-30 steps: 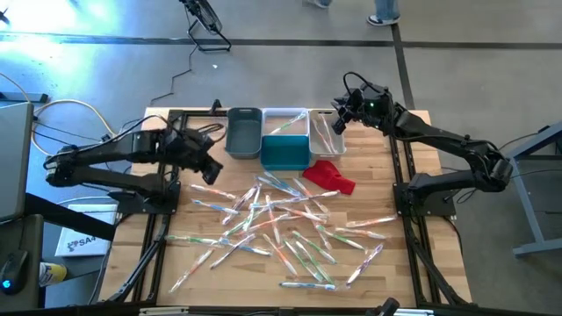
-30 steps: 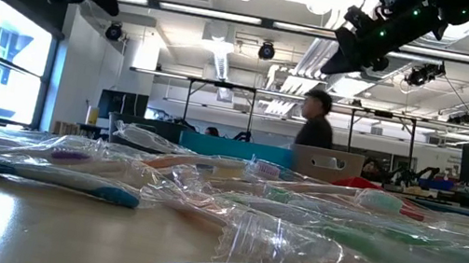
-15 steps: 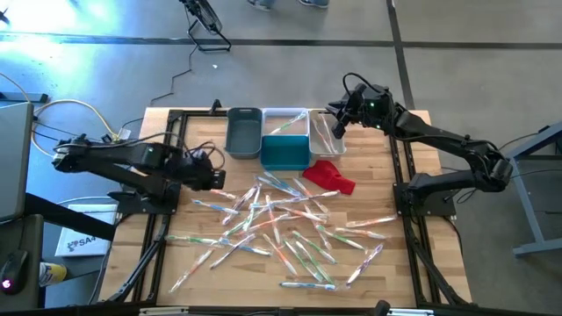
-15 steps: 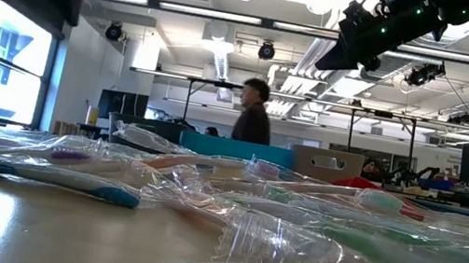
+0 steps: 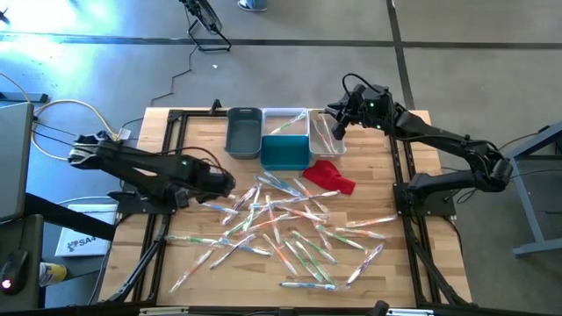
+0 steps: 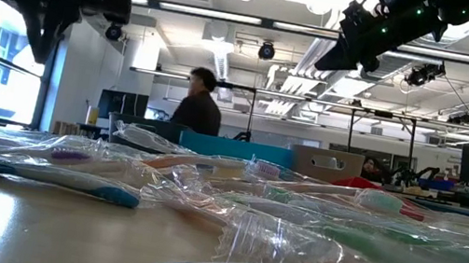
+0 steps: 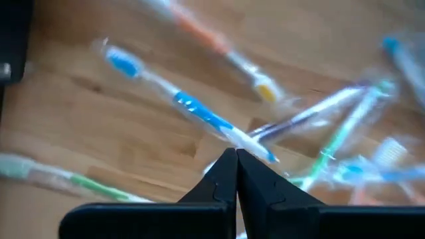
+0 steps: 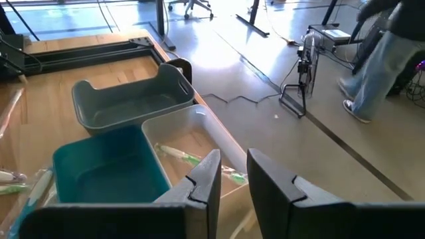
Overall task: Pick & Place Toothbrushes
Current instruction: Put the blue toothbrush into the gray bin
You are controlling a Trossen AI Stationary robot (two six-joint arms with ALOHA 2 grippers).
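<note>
Wooden table [image 5: 391, 180] strewn with dozens of wrapped toothbrushes [image 5: 281, 224] — green, orange, blue and white handles crossing one another in a loose heap across the middle and near part of the top. Left gripper [image 5: 226, 183] low at the heap's left edge, fingers pressed together with nothing between them, tips poised above a blue-handled toothbrush [image 7: 199, 114] on bare wood. Right gripper [image 5: 336, 125] raised over the far right of the table, above the beige bin [image 8: 192, 149], fingers [image 8: 206, 176] set slightly apart and holding nothing. Two toothbrushes [image 8: 189, 159] lying inside that beige bin. Beside it a teal bin [image 8: 109, 169] and a grey bin [image 8: 129, 103], touching one another. Red cloth [image 5: 330, 175] just in front of the bins. Beyond the table — a person [image 6: 197, 102] in the room.
</note>
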